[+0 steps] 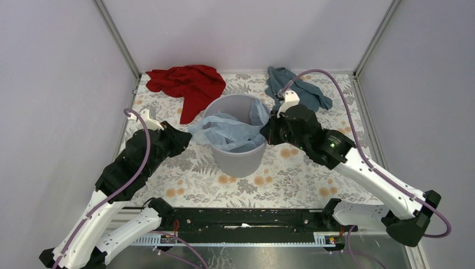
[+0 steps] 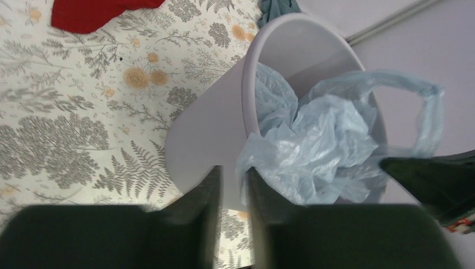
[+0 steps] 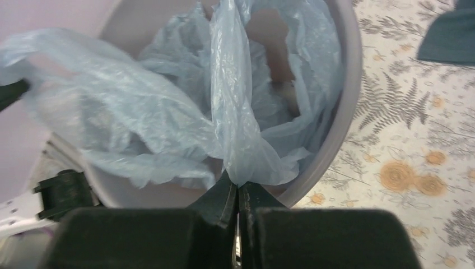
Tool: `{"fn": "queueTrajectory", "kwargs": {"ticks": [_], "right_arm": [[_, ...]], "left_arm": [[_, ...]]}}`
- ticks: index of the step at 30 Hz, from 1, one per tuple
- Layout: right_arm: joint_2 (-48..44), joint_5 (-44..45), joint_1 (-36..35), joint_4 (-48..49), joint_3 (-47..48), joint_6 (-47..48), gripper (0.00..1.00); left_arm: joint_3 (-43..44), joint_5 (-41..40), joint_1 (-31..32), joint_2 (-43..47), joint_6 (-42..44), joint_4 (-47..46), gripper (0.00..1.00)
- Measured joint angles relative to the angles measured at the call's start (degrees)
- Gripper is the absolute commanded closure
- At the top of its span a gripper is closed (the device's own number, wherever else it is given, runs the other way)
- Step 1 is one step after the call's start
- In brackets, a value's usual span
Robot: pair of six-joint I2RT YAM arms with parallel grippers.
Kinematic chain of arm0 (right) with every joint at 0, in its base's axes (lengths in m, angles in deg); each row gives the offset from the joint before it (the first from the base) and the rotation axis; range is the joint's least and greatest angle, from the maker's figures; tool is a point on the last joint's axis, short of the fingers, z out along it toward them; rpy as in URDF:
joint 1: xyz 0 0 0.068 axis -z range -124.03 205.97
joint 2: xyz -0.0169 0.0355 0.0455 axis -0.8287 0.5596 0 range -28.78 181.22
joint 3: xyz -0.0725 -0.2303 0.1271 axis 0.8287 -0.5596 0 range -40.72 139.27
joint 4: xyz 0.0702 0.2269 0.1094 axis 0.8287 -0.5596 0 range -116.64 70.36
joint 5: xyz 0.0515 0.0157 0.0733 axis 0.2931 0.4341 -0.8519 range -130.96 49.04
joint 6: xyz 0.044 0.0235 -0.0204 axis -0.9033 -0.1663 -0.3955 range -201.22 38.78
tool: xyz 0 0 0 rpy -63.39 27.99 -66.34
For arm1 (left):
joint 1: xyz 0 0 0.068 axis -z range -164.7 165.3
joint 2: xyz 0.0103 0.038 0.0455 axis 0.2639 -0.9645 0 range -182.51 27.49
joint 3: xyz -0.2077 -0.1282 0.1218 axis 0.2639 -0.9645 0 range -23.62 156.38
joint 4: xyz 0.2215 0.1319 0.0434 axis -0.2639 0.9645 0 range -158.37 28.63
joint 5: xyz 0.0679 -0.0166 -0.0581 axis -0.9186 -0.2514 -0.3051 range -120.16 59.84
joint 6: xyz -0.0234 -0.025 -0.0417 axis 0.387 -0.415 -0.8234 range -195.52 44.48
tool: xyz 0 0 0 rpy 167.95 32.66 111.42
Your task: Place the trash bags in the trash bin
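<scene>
The smooth, round grey trash bin [image 1: 238, 159] stands upright, mouth up, on a floral-patterned surface [image 1: 291, 174]. A wrinkled, glossy pale blue trash bag [image 1: 232, 131] lies mostly inside it, stretched side to side across the mouth and spilling over the left rim. The right claw [image 3: 238, 190], fingers pressed together, pinches a taut strip of the film at the rim. The left claw [image 2: 233, 174] shows a narrow gap beside the film's edge; whether it grips cannot be told. A red cloth [image 1: 187, 84] and a teal cloth [image 1: 297, 89] lie crumpled behind.
</scene>
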Motion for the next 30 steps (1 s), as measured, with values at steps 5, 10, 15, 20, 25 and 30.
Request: {"fn": "queueTrajectory", "kwargs": {"ticks": [5, 10, 15, 20, 25, 30], "right_arm": [[-4.6, -6.6, -0.1, 3.8, -1.2, -0.6, 1.0], [-4.9, -12.0, -0.2, 7.4, -1.2, -1.6, 1.0], [-5.0, -14.3, -0.2, 8.6, -1.2, -2.2, 1.0], [-6.5, -14.0, -0.2, 8.1, -1.9, -2.0, 1.0], [-11.5, -10.2, -0.2, 5.1, -4.9, -0.9, 1.0], [-17.4, -7.4, -0.2, 1.8, -9.7, -0.9, 1.0]], "left_arm": [[2.3, 4.8, 0.0, -0.3, -1.4, 1.0, 0.19], [4.8, 10.2, 0.0, -1.6, -1.8, 0.8, 0.15], [5.1, 11.8, 0.0, -4.5, -1.9, 0.8, 0.45], [4.7, 9.8, 0.0, -5.7, -1.9, 0.7, 0.86], [2.0, 8.4, 0.0, -2.8, -2.7, 0.8, 1.0], [-3.7, 10.2, 0.0, 1.7, -5.6, 0.1, 1.0]]}}
